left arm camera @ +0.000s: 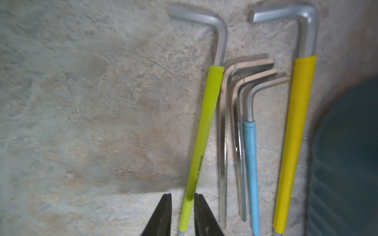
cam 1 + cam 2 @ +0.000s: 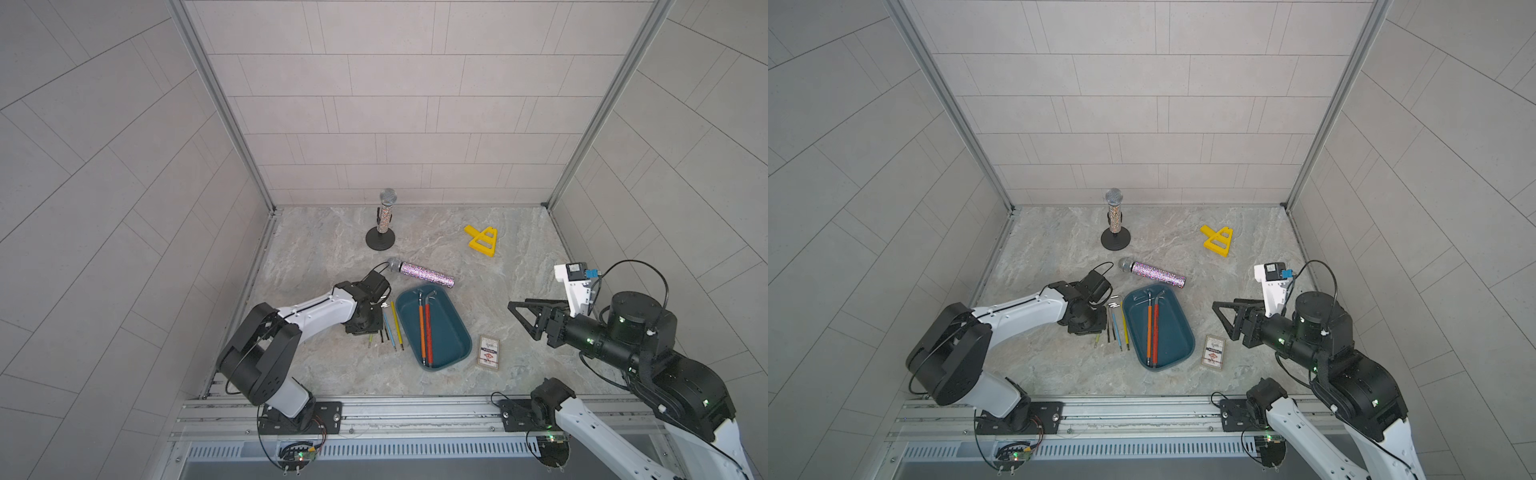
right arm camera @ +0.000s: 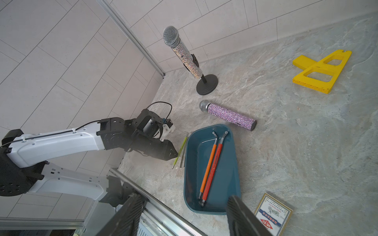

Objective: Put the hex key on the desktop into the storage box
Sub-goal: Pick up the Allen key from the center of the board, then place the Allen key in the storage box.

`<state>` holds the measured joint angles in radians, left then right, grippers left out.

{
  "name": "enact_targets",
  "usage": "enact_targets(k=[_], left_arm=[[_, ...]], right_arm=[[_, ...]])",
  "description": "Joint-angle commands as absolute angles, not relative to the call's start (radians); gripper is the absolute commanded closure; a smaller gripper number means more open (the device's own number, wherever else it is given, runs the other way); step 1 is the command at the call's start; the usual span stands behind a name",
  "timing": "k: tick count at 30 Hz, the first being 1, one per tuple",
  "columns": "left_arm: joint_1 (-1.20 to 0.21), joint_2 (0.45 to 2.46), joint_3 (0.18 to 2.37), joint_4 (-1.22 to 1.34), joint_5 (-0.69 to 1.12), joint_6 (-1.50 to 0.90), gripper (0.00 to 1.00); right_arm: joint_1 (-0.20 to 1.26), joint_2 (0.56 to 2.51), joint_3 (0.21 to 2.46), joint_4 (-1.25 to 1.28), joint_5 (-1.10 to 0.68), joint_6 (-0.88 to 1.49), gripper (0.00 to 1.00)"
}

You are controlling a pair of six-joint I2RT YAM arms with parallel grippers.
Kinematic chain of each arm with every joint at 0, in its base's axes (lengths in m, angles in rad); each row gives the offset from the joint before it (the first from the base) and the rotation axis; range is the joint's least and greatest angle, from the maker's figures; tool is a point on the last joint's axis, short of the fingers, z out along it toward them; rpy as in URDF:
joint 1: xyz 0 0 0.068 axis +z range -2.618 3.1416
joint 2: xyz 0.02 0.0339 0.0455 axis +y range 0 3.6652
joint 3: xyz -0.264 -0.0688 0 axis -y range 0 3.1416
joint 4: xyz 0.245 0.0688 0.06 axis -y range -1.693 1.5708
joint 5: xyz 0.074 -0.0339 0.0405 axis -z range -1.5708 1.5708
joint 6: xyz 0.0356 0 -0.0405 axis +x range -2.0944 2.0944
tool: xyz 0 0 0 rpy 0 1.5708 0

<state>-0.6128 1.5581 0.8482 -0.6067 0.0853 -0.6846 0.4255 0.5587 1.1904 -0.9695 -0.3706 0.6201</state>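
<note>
Several hex keys lie side by side on the desktop (image 2: 316,365), just left of the dark teal storage box (image 2: 451,332). They are a lime-green one (image 1: 202,132), two bare metal ones (image 1: 223,143), a blue one (image 1: 251,163) and a yellow one (image 1: 294,143). My left gripper (image 1: 182,195) points down over them. Its jaws stand narrowly apart on either side of the lime-green key's lower end; one finger touches the sleeve and a gap shows beside the other. An orange key (image 2: 421,328) and a red key (image 2: 429,332) lie inside the box. My right gripper (image 2: 519,309) hovers open to the right of the box, holding nothing.
A glittery microphone (image 2: 384,216) stands on a black base at the back. A pink glittery microphone (image 2: 424,274) lies just behind the box. A yellow plastic part (image 2: 482,240) lies at the back right. A small printed card box (image 2: 488,352) lies right of the storage box. Aluminium rails (image 2: 415,405) edge the front.
</note>
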Motion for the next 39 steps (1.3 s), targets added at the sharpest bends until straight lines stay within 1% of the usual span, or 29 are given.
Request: enact_targets(k=[1, 19, 26, 30, 34, 35, 39], left_arm=[[-0.613, 1.586, 0.875, -0.625, 0.068, -0.654, 0.72], [-0.629, 1.693, 0.939, -0.698, 0.02, -0.606, 0.73], [-0.632, 1.736, 0.974, -0.746, 0.007, -0.6, 0.85], [-0.632, 1.731, 0.978, -0.753, -0.007, -0.607, 0.88], [-0.631, 1.719, 0.992, -0.772, -0.023, -0.611, 0.99], [-0.632, 1.712, 1.001, -0.78, -0.03, -0.612, 1.0], [-0.634, 1.65, 1.04, -0.827, -0.052, -0.625, 1.0]], right_arm=[[0.43, 0.558, 1.186, -0.957, -0.364, 0.625, 0.3], [0.43, 0.558, 1.167, -0.969, -0.35, 0.627, 0.31], [0.431, 0.559, 1.162, -0.971, -0.344, 0.626, 0.32], [0.43, 0.561, 1.166, -0.97, -0.345, 0.625, 0.32], [0.431, 0.56, 1.169, -0.969, -0.343, 0.623, 0.32], [0.431, 0.561, 1.167, -0.969, -0.345, 0.624, 0.32], [0.431, 0.558, 1.166, -0.971, -0.341, 0.623, 0.32]])
